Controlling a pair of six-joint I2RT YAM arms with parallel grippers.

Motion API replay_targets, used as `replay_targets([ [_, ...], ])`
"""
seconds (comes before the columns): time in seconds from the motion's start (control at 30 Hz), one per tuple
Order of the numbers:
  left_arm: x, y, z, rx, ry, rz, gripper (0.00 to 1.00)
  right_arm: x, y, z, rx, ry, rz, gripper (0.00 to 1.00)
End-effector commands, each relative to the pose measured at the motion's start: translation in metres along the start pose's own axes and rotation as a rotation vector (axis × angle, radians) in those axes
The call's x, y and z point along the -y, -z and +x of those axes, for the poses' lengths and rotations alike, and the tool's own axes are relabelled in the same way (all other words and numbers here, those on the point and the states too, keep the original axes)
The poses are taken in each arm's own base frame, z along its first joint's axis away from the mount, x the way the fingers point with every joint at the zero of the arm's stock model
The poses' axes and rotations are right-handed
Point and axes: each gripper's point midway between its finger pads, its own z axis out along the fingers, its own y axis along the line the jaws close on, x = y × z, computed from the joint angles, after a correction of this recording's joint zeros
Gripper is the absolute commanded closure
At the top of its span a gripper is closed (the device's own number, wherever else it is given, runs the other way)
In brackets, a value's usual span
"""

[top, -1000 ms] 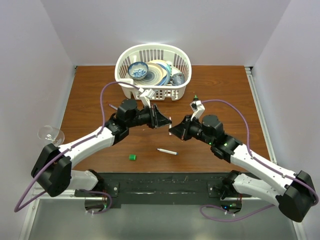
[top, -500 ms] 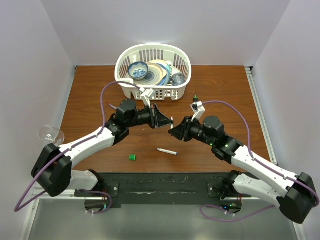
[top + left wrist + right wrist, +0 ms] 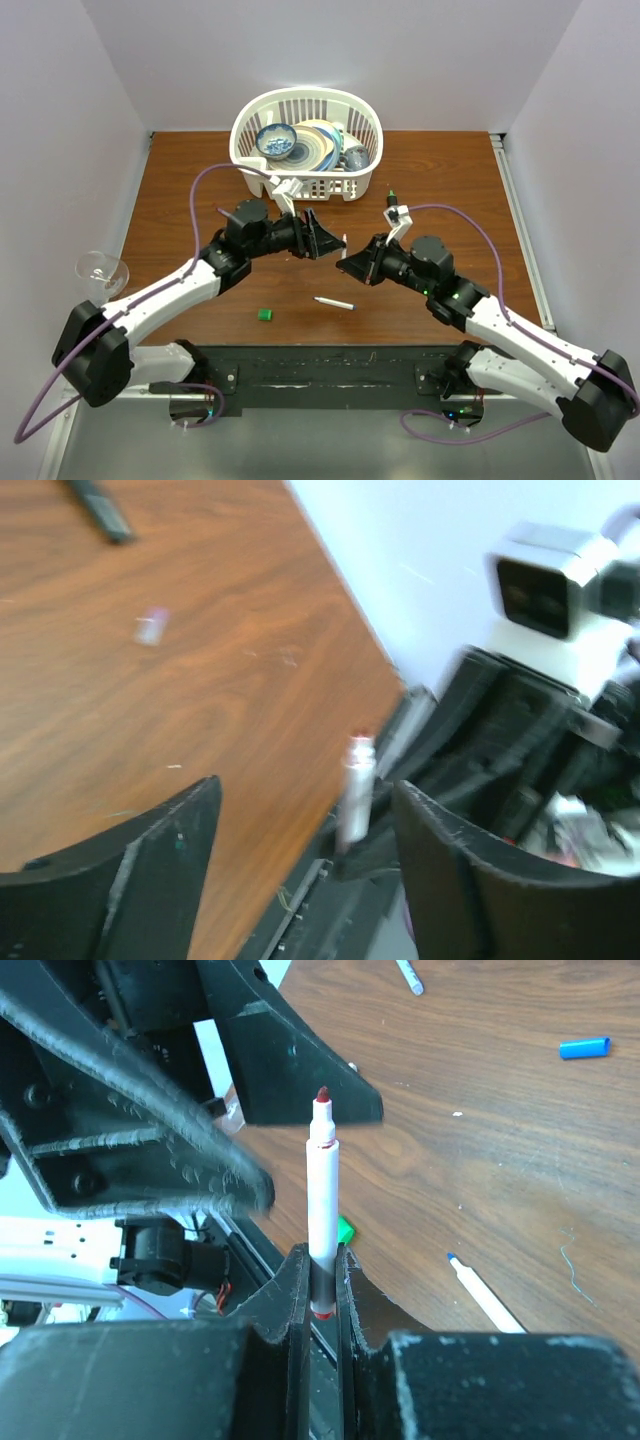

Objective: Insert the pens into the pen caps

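Observation:
My right gripper is shut on the lower end of a white pen, which stands upright with its red tip bare. My left gripper is open, its jaws on either side of that pen without touching it, and they hold nothing. In the top view the two grippers meet over mid-table, the left and the right. A second white pen with a blue tip lies flat on the table. The green cap and the blue cap lie loose. A black marker lies further off.
A white basket of dishes stands at the back of the wooden table. A small pinkish thing, too blurred to name, lies on the wood. A clear glass stands off the table's left edge. A black rail runs along the near edge.
My left gripper has gone from shut to open, and the left arm has shifted slightly. The right gripper now grips the red-tipped pen, which the left one held before.

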Motion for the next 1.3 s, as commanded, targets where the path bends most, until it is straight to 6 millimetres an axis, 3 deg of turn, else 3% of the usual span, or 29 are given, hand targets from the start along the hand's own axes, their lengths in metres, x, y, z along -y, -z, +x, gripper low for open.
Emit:
replay_targets([
  [0.0,-0.028,0.026,-0.035,0.13,-0.01,-0.284,0.25,-0.005,0.01,-0.01,0.051,0.019,-0.001,1.0],
  [0.03,-0.036,0.032,-0.045,0.162,0.011,-0.352,0.25,-0.004,0.013,-0.014,0.071,0.023,0.01,1.0],
  [0.07,-0.066,0.047,-0.044,0.187,0.049,-0.524,0.25,-0.004,0.015,-0.015,0.078,0.026,0.018,1.0],
  [0.13,-0.09,0.066,-0.058,0.252,0.098,-0.668,0.26,-0.004,0.021,-0.018,0.088,0.045,0.022,1.0],
  [0.17,-0.111,0.083,-0.057,0.261,0.107,-0.787,0.27,-0.004,0.023,-0.02,0.095,0.051,0.026,1.0],
  [0.23,-0.136,0.105,-0.07,0.258,0.037,-0.874,0.27,-0.003,0.027,-0.02,0.094,0.065,0.038,1.0],
  [0.47,-0.197,0.154,-0.068,-0.083,-0.299,-1.123,0.27,-0.001,0.046,-0.027,0.117,0.1,0.09,1.0],
  [0.6,-0.225,0.158,-0.056,-0.254,-0.341,-1.161,0.25,-0.004,0.053,-0.029,0.12,0.116,0.082,1.0],
  [0.7,-0.244,0.155,-0.046,-0.291,-0.283,-1.118,0.26,-0.005,0.057,-0.027,0.111,0.125,0.082,1.0],
  [0.83,-0.267,0.166,-0.04,-0.323,-0.24,-1.154,0.26,-0.003,0.065,-0.024,0.103,0.137,0.093,1.0],
  [1.1,-0.293,0.173,-0.01,-0.413,-0.141,-1.139,0.24,0.0,0.081,-0.03,0.127,0.175,0.131,1.0],
  [1.27,-0.304,0.178,-0.003,-0.435,-0.104,-1.153,0.24,0.0,0.086,-0.032,0.138,0.181,0.134,1.0],
])
